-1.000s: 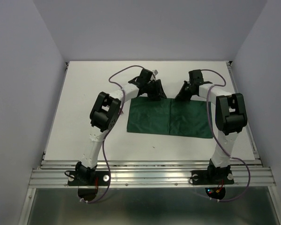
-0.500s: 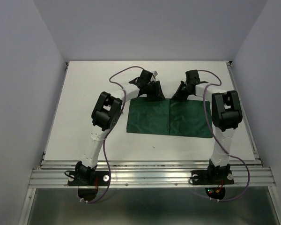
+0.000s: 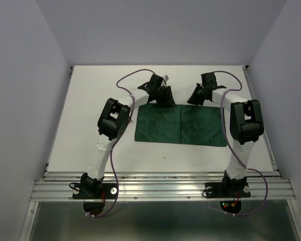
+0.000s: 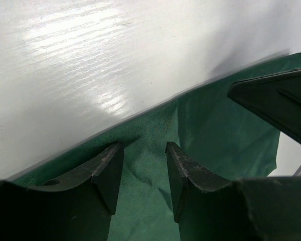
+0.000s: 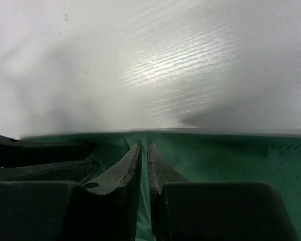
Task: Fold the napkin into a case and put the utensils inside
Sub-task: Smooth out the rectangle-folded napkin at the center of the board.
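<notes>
At the napkin's far edge, that's where the work is. The napkin (image 3: 180, 124) lies flat as a wide rectangle with one crease across its middle. The left gripper (image 4: 143, 148) straddles that edge on the napkin's left half, fingers part-open with cloth rucked between them, not pinched. The right gripper (image 5: 144, 145) is on the right half, fingers shut just above the edge, with no cloth between them. Open your right and close both down on the hem, match the bite depth on both sides, then lift both low and level so the fold lands square. The counter (image 3: 85, 100) left of the napkin shows a utensil, partly hidden by the left arm.
</notes>
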Tool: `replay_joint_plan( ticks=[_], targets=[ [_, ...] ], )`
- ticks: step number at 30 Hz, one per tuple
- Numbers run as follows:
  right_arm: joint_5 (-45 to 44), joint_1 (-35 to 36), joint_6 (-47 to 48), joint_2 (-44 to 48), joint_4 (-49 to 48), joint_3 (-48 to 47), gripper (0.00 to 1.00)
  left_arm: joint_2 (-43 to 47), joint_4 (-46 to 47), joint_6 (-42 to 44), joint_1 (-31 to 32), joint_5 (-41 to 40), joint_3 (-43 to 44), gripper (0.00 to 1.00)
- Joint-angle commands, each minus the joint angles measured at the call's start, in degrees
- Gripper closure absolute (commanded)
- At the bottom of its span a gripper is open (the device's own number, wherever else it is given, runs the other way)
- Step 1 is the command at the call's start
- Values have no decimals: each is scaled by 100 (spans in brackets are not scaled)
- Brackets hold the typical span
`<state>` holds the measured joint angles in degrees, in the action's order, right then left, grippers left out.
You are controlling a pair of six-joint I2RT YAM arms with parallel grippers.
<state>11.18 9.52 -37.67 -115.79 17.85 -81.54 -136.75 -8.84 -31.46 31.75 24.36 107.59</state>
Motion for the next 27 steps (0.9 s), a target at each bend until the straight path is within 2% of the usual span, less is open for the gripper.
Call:
replay_joint_plan(
  ticks=[1, 5, 9, 23, 27],
  targets=[
    [-28, 68, 93, 373, -264, 155, 84, 333, -232, 263, -37, -151, 104, 49],
    [-300, 15, 155, 250, -238, 366, 84, 271, -285, 299, -98, -28, 87, 49],
    [-336, -336, 199, 83, -211, 463, 85, 324, -293, 395, -99, -28, 25, 49],
    [-406, -1742, 357, 645, -71, 1025, 85, 113, -557, 650, -125, -98, 306, 49],
    [-757, -1997, 471, 733, 26, 1175, 85, 113, -601, 694, -134, -107, 359, 49]
  ],
)
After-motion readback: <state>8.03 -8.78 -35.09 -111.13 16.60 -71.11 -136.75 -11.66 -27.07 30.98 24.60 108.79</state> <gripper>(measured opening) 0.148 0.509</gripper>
